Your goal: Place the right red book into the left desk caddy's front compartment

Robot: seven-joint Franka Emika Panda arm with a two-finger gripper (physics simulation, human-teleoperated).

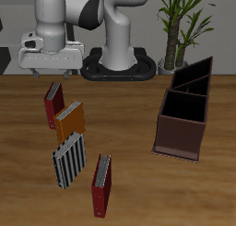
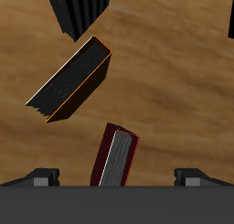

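1. Claw (image 1: 51,64): spread wide and holding nothing. In the wrist view, both fingers stand well apart on either side of the claw (image 2: 117,177) centre.
2. Right red book (image 1: 53,102): standing on edge on the counter (image 1: 129,197), at the back end of the row of 4 books, touching or just beside the orange book (image 1: 69,122). It lies almost directly under the claw, slightly toward the counter's front edge.
3. Long axis: in the wrist view the red book (image 2: 114,159) runs nearly square to the line between the fingers. Its thin dimension therefore faces the jaws. Judgement: a straight descent with little wrist rotation should bracket the covers.
4. Clearance: the orange book (image 2: 73,81) sits close, so one finger may brush it on descent.
5. Caddy (image 1: 184,110): well apart from the book, across the counter. 3 black-lined compartments; no contents visible. The front compartment cannot be singled out with certainty from this view.
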